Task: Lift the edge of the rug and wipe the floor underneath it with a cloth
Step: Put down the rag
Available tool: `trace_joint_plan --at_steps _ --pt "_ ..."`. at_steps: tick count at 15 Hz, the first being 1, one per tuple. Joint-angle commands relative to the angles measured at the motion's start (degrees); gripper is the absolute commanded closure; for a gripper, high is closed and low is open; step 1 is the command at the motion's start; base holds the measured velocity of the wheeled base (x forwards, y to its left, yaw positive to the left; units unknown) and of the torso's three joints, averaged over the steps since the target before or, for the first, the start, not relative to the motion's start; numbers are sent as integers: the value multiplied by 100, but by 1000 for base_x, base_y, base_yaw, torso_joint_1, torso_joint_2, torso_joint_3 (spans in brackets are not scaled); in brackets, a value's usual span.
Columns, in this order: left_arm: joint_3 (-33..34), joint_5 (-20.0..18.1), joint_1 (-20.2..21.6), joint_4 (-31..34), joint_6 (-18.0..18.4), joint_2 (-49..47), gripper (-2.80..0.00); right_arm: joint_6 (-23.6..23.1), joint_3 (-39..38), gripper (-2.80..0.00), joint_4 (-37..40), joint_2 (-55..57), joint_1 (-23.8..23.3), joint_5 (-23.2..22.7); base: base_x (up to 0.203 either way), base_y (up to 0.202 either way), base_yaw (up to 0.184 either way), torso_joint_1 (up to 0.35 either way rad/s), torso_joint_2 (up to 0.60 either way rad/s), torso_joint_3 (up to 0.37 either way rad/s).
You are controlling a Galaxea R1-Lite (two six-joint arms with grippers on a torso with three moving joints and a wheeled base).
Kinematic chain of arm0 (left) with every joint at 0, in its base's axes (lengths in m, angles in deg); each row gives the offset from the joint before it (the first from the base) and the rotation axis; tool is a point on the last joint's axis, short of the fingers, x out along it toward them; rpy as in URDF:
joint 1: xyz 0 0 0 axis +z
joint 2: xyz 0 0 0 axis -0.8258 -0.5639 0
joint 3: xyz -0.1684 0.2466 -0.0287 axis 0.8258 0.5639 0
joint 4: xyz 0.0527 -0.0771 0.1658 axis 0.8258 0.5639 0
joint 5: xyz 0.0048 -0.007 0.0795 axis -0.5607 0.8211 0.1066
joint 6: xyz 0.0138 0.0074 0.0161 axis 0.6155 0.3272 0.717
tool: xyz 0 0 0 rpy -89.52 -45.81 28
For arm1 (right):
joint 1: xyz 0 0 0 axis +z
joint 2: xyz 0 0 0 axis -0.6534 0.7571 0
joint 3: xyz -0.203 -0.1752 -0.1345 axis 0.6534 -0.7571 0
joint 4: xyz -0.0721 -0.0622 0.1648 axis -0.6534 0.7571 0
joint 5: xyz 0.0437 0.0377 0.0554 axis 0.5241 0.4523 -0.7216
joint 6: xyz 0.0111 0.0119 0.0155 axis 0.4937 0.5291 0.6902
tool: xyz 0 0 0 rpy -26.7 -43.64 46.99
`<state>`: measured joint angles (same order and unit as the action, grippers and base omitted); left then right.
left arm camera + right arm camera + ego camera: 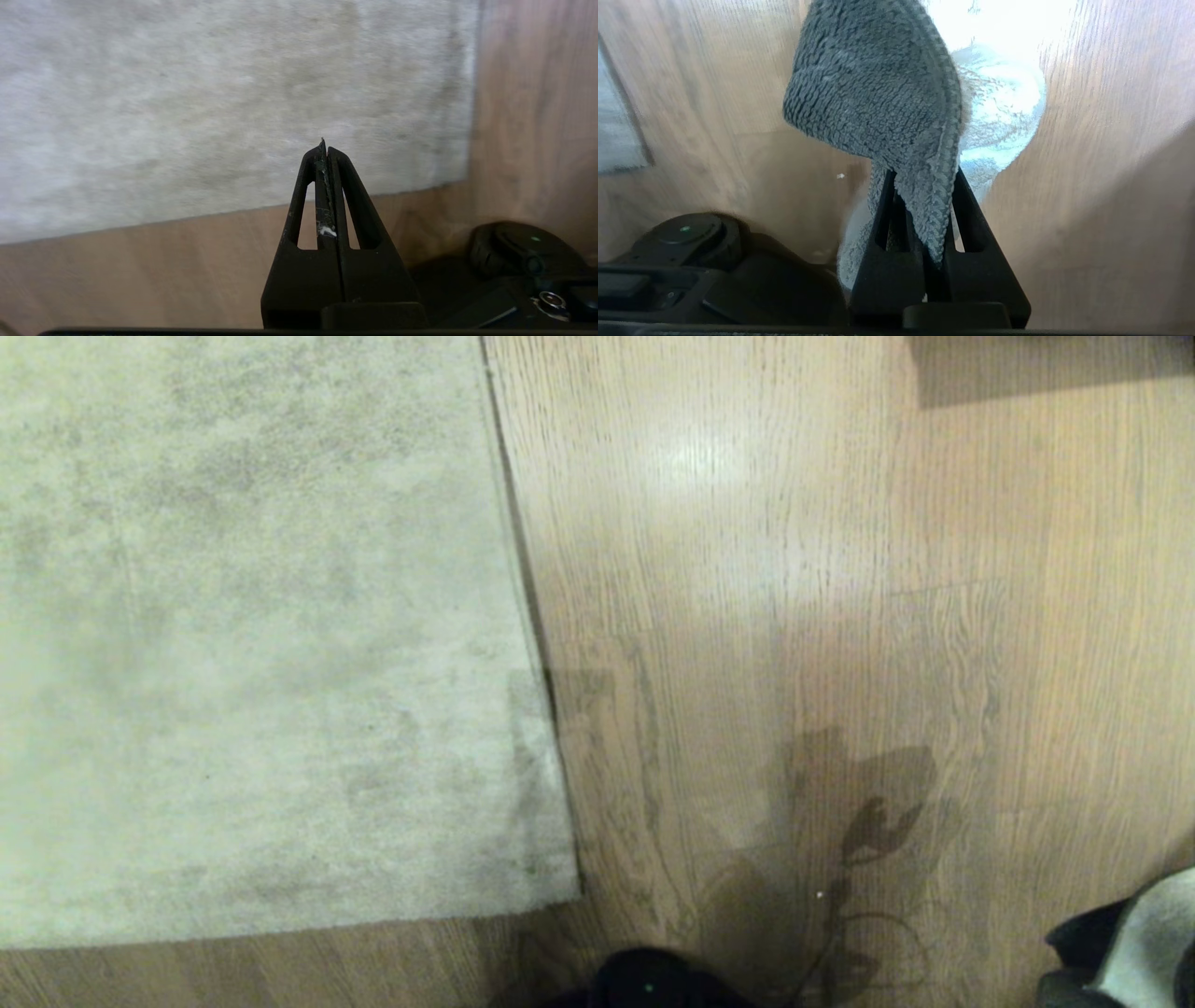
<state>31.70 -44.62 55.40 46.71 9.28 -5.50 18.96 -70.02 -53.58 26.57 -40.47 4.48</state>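
Note:
A pale mottled rug (233, 644) lies flat on the left, and the rug edge (527, 616) runs down to a square corner (574, 894). Wood-grain floor (794, 569) spreads to its right. In the left wrist view my left gripper (324, 150) hangs shut and empty with its fingertips over the rug's near edge, left of the corner (466, 179). My right gripper (920, 176) is shut on the cloth (878, 93), which drapes over the fingers (971, 219), grey side up with pale blue behind. The cloth (1148, 933) also shows at the head view's lower right corner.
My black base (653, 980) sits at the bottom centre, just past the rug corner; it also shows in the wrist views (523, 252) (686, 233). A dark rectangular patch (1046, 369) lies at the far right. An arm's shadow (859, 821) falls on the floor.

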Motion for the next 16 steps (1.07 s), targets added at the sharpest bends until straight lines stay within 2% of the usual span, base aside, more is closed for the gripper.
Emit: trace_joint_plan --at_steps 1,12,14,16 --pt "3 -2 1 -7 0 0 0 -5 0 0 -6 7 2 0 -1 -137 16 -2 7 2" --pt "-4 -2 1 1 18 0 0 -5 0 0 -6 7 2 0 0 -194 2 2 2 2" --pt "-4 -2 1 1 9 0 0 -5 0 0 -6 7 2 0 0 -130 -6 1 4 3" --pt "-4 -2 1 1 9 0 0 -5 0 0 -6 7 2 0 0 0 0 0 0 0"
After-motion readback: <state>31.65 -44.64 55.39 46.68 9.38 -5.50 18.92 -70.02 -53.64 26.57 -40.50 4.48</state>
